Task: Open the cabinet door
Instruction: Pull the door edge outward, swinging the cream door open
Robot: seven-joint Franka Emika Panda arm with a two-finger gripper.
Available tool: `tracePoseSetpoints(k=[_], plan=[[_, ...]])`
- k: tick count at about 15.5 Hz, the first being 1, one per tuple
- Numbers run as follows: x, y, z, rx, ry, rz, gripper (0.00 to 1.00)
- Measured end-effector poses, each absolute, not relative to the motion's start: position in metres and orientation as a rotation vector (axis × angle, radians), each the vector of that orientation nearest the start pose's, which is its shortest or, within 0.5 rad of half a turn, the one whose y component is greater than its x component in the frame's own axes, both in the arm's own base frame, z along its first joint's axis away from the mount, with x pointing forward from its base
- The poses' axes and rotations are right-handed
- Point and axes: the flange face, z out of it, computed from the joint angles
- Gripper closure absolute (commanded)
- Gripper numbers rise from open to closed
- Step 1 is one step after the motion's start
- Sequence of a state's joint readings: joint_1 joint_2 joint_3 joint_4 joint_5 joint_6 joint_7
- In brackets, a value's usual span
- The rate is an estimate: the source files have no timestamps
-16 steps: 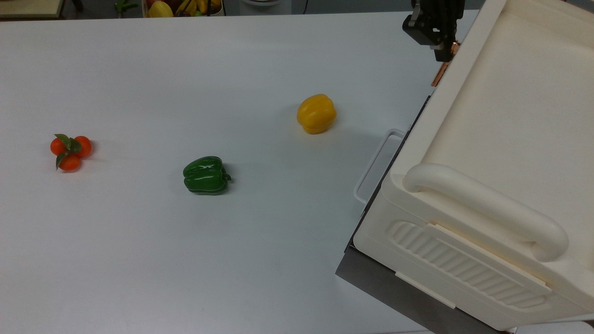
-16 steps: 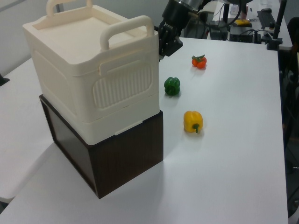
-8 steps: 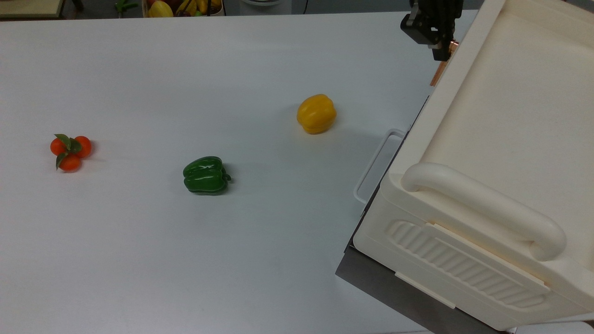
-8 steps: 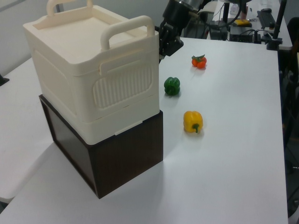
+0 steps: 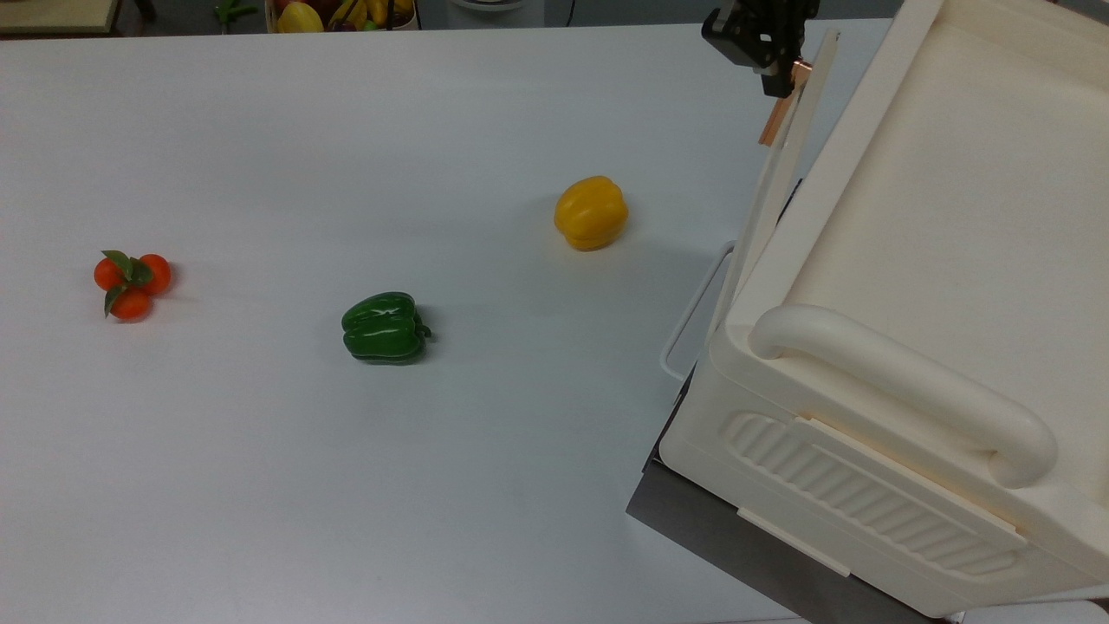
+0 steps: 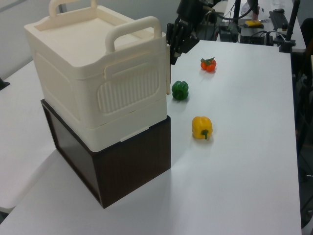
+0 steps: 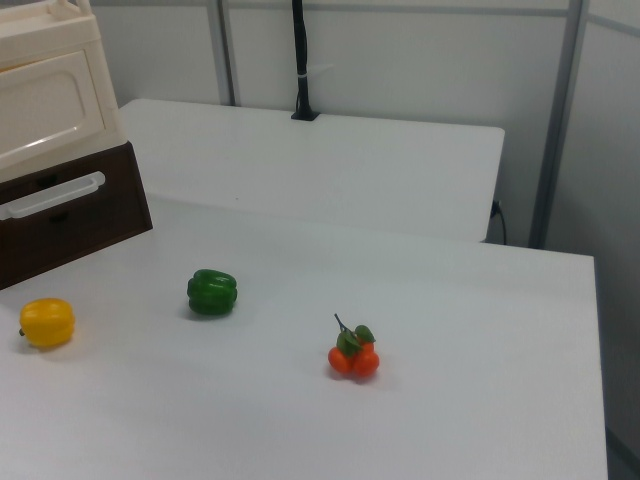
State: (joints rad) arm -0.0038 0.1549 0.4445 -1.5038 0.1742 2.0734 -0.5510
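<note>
Top view shows the white table (image 5: 260, 477) as the biggest thing, and on the top view's right stands the cream cabinet (image 5: 936, 260) on a dark brown base box (image 6: 122, 166). On its top I see a thick rounded tube handle (image 5: 901, 381), and below it a ribbed side panel (image 5: 866, 494). The cabinet door (image 5: 784, 165) stands a little away from the cabinet front, with a narrow gap at its far edge, so it is partly open. My gripper (image 5: 777, 74) is at the top end of this door, and its fingers are closed on the small copper bar handle (image 5: 782, 108). In the left view my gripper (image 6: 177, 44) is just beside the upper front corner of the cabinet. A yellow bell pepper (image 5: 591, 212) lies near the cabinet, a green bell pepper (image 5: 384, 327) lies farther to the top view's left, and a small bunch of oranges with leaves (image 5: 131, 282) lies well apart from both.
</note>
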Motion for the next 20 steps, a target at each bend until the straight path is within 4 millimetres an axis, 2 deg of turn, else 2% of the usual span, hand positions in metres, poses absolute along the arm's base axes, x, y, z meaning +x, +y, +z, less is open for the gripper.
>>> tracePoseSetpoints(k=[2, 4, 6, 9, 14, 16, 20], plan=[[0.584, 0.252, 0.630, -2.579, -1.266, -0.615, 0.87], [0.583, 0.240, 0.632, -2.600, -1.251, -0.585, 0.86], [0.584, 0.224, 0.634, -2.618, -1.217, -0.553, 0.85], [0.586, 0.195, 0.634, -2.655, -1.158, -0.499, 0.76], [0.601, 0.117, 0.632, -2.748, -0.984, -0.464, 0.71], [0.607, 0.086, 0.632, -2.773, -0.904, -0.476, 0.64], [0.616, 0.041, 0.635, -2.818, -0.792, -0.552, 0.54]])
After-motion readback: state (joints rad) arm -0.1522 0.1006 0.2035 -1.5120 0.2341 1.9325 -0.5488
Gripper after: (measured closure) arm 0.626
